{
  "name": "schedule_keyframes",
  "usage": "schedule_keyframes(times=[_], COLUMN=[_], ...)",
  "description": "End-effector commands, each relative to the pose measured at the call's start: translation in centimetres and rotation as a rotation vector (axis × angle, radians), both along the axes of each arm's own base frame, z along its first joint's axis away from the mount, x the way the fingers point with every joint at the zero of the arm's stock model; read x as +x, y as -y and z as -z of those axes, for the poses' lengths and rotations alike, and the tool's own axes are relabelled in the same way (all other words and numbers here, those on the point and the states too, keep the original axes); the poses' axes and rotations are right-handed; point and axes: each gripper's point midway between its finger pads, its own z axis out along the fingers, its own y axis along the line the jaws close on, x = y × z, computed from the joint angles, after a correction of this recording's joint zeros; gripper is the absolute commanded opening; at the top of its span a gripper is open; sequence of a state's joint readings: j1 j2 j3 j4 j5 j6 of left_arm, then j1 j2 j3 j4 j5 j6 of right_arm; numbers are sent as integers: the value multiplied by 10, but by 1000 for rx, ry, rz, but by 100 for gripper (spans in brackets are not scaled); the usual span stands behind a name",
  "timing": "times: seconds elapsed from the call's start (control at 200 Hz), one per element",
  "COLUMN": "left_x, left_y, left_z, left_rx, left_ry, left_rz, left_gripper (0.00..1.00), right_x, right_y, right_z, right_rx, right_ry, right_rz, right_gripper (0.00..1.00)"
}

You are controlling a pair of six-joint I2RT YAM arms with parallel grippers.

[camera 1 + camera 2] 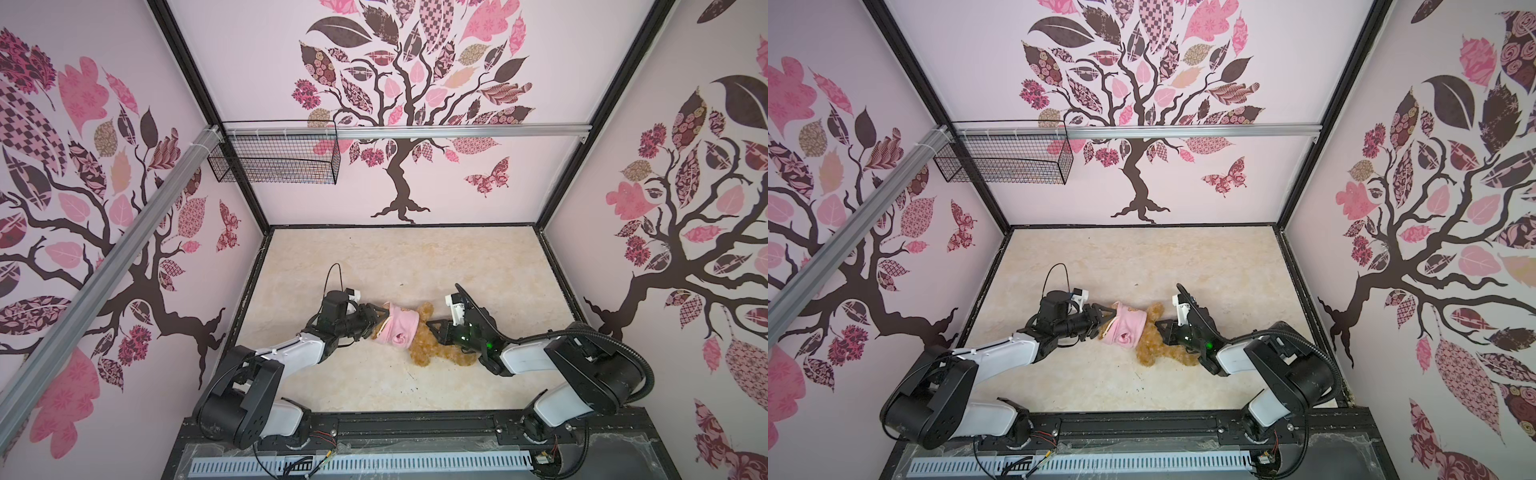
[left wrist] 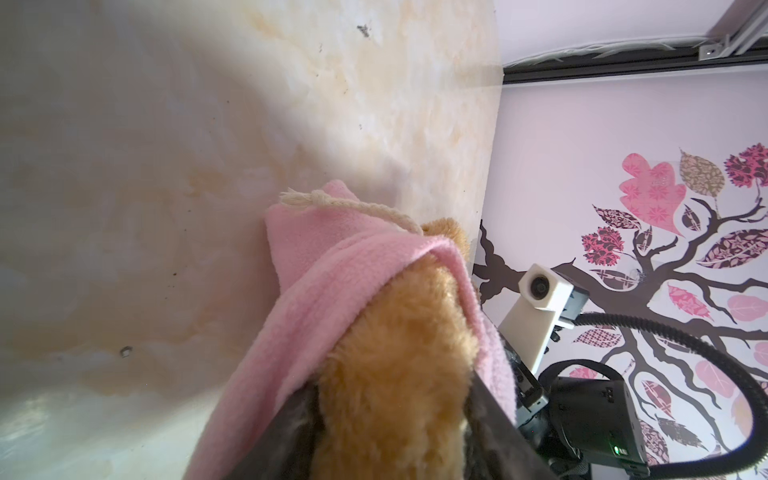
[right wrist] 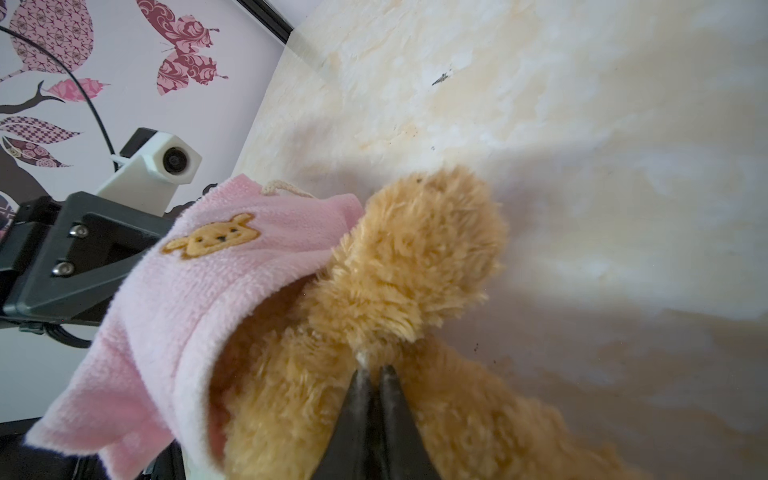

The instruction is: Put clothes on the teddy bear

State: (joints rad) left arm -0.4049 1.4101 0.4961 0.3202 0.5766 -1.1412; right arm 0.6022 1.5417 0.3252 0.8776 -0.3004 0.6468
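The golden-brown teddy bear [image 1: 436,350] [image 1: 1163,350] lies mid-table, its upper part inside a small pink shirt [image 1: 397,328] [image 1: 1127,326] with an orange bear-face emblem [image 3: 212,239]. My left gripper [image 1: 380,318] [image 1: 1106,318] reaches into the shirt's left end. Its jaws stand apart on either side of the bear's fur [image 2: 395,374], and the shirt [image 2: 332,266] drapes over the fingers [image 2: 490,428]. The bear's head is hidden. My right gripper [image 1: 431,323] [image 3: 374,370] is shut, its tips pinching fur at the base of a limb [image 3: 415,249], beside the shirt's hem.
A black wire basket [image 1: 274,158] hangs from the aluminium rail on the back wall. Patterned walls and a black frame close the table [image 1: 374,257] on three sides. The arm bases stand at the front edge.
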Motion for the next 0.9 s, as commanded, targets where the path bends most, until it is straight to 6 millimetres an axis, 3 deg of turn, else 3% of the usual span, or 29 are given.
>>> schedule_keyframes(times=[0.0, 0.055, 0.15, 0.295, 0.435, 0.56, 0.63, 0.78, 0.895], left_x=[3, 4, 6, 10, 12, -3, -14, -29, -34], left_y=[11, 15, 22, 27, 24, 22, 22, 26, 29], left_z=[-6, -4, -8, -30, -83, -135, -156, -176, -181], left_rx=[-48, -63, -84, -76, -44, 16, 51, 86, 69], left_ry=[-45, -61, -47, 103, 414, 748, 902, 1062, 1107], left_rz=[34, 44, 88, 153, 184, 205, 226, 266, 286], left_gripper=[50, 46, 32, 0, 0, 0, 0, 0, 0], right_x=[-14, -13, -12, -4, 1, -5, -16, -45, -57], right_y=[3, 3, 1, 11, 28, 40, 37, 17, 0], right_z=[26, 25, 20, -3, -49, -100, -128, -179, -189], right_rx=[-72, -72, -73, -147, -184, 10, 126, 370, 392], right_ry=[-60, -55, -40, 35, 133, 159, 180, 195, 214], right_rz=[-26, -28, -32, -10, -11, -60, -116, -290, -358], right_gripper=[11, 11, 15, 31, 41, 47, 49, 51, 50])
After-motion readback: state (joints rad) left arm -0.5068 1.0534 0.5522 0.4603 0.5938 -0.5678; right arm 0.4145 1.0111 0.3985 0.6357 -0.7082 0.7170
